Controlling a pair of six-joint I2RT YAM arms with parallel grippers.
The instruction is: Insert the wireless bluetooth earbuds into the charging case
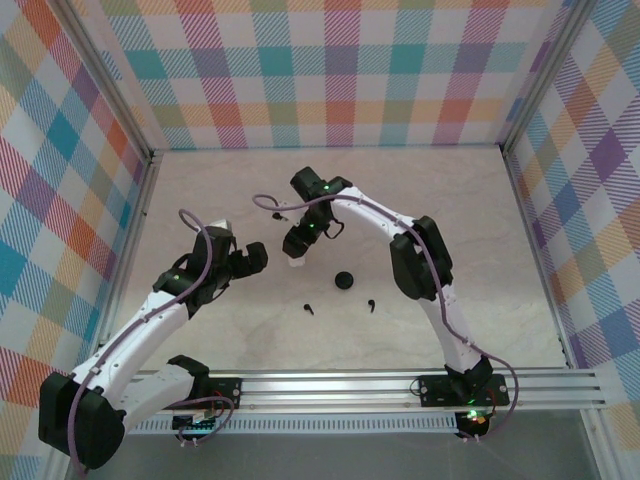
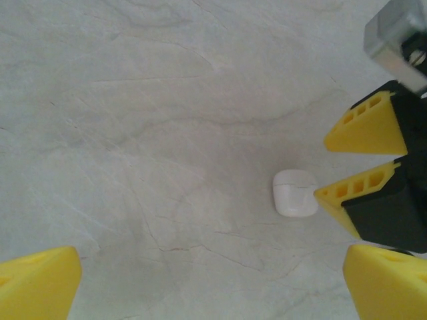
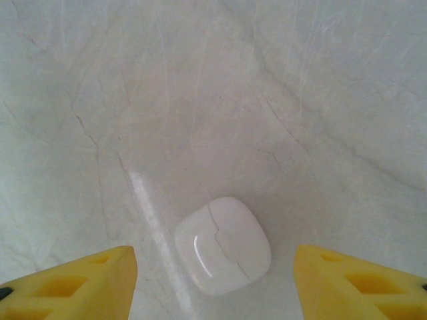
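The pale, marble-veined surface [image 1: 200, 200] is matte and faintly cracked-looking, ringed by walls [image 1: 340, 70] in pastel plaid. On it lies the white charging case [image 3: 223, 245], a glossy rounded-square pebble with soft corners, a bright highlight and a thin seam across its top; it looks shut. The right end effector [image 1: 297, 248] hangs over it with its jaws partly open, one on each side of the case and clear of it, gripping nothing. Its fingers [image 3: 73, 283] are yellow plastic wedges with hollow, ribbed cut-outs, set on black blocks. The left end effector [image 1: 255, 258] is just beside it to the left, wide open and empty, and its wrist view shows the white case near the right arm's yellow fingertips [image 2: 367, 127]. Nearer the arm bases, two black earbuds [image 1: 309, 309] [image 1: 371, 302], tiny stemmed shapes, lie loose on the surface and apart from each other. Between and just beyond them sits a small, round, dark case [image 1: 344, 280], well apart from the white one.
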